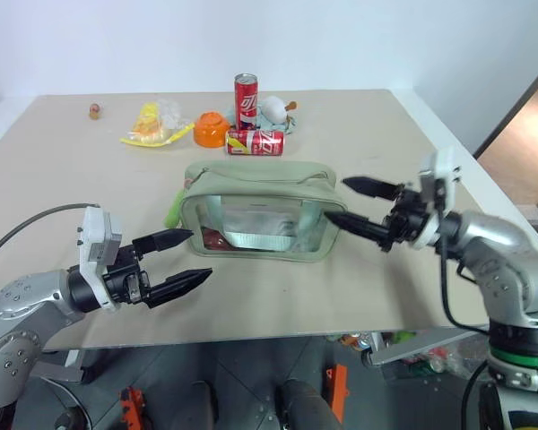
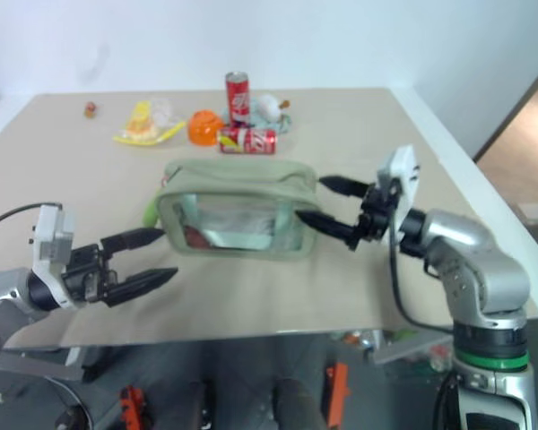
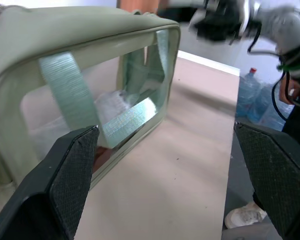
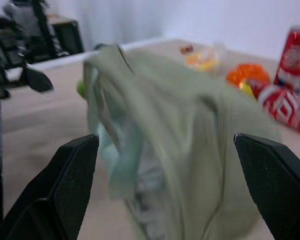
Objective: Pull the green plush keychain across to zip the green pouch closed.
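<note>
- Pouch point(image 1: 255, 210) stood upright mid-table, clear window side facing the robot, strap across the inside visible through the plastic.
- Keychain point(image 1: 173, 207) hung at the pouch's left end, touching the table point(image 1: 278, 296); a sliver of lime green seen beside the bag.
- Left gripper point(image 1: 183, 259) hovered just off the pouch's near-left corner, fingers spread wide, holding nothing.
- Right gripper point(image 1: 357, 203) sat at the pouch's right end, fingers wide apart, one above and one below the corner; nothing gripped, contact with the fabric not clear.
- Judged step: between holds, neither hand on pouch or keychain; zip state along the top could not be made out.
- Next move likely called for: steadying one end of the pouch, closing on the keychain, pulling along the top edge.
- Risk judged: light bag sliding or tipping if pulled unbraced.
- Beige table; two red cans point(image 1: 246, 101), orange bowl point(image 1: 212, 128), yellow clutter at far edge.
- White wall behind; floor and oddments below the near edge.
</note>
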`<act>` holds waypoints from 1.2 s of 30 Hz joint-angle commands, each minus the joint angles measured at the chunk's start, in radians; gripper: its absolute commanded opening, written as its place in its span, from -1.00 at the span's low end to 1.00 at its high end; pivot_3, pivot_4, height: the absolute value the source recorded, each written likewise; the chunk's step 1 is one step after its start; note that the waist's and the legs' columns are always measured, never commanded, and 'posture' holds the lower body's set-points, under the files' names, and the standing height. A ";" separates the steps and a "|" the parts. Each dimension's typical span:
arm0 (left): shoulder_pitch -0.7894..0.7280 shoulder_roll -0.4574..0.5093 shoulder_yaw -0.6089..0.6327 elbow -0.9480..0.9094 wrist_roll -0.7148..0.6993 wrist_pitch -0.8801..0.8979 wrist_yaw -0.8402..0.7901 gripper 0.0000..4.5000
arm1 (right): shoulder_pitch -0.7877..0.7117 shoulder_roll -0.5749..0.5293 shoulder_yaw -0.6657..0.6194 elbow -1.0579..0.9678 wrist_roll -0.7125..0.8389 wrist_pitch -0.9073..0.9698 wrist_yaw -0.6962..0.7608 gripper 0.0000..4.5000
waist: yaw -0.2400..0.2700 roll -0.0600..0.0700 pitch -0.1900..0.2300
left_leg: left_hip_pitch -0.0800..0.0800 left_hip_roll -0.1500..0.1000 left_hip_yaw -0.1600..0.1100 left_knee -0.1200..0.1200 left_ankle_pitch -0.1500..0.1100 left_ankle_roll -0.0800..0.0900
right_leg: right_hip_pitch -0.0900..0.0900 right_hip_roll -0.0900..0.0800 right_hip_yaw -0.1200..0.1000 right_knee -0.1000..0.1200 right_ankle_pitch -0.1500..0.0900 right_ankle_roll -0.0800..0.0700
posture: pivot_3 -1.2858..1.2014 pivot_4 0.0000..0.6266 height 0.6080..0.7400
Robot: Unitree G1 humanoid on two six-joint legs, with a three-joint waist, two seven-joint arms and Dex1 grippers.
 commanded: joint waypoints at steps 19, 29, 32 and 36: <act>-0.098 -0.002 0.154 0.101 -0.147 0.091 0.191 1.00 | 0.014 -0.035 0.044 0.029 -0.076 -0.240 0.113 -0.97 | 0.003 -0.001 0.000 | -0.001 0.000 -0.001 0.000 0.001 0.001 | 0.000 0.001 0.000 0.000 0.000 0.001 | 0.03 -0.52 1.00; -0.143 0.021 0.082 0.314 0.107 -0.053 0.086 1.00 | 0.001 -0.054 0.065 0.038 -0.092 -0.271 0.150 -0.97 | 0.005 -0.001 0.000 | -0.001 -0.001 -0.001 0.000 0.001 0.000 | 0.001 0.000 -0.001 0.000 -0.001 0.001 | 0.03 -0.52 1.00; -0.205 -0.002 0.007 0.408 0.185 -0.115 0.020 1.00 | -0.003 -0.058 0.066 0.034 -0.096 -0.272 0.147 -0.97 | 0.005 -0.001 0.000 | -0.001 -0.001 -0.001 0.000 0.001 0.000 | 0.001 0.000 -0.001 0.000 0.000 0.000 | 0.03 -0.52 1.00; -0.278 -0.008 -0.063 0.519 0.273 -0.176 -0.057 0.75 | -0.001 -0.068 0.059 0.025 -0.092 -0.263 0.141 -1.00 | 0.004 -0.001 0.000 | -0.001 0.000 -0.001 0.000 0.001 0.000 | 0.000 0.001 0.000 0.000 0.001 0.000 | 0.03 -0.52 1.00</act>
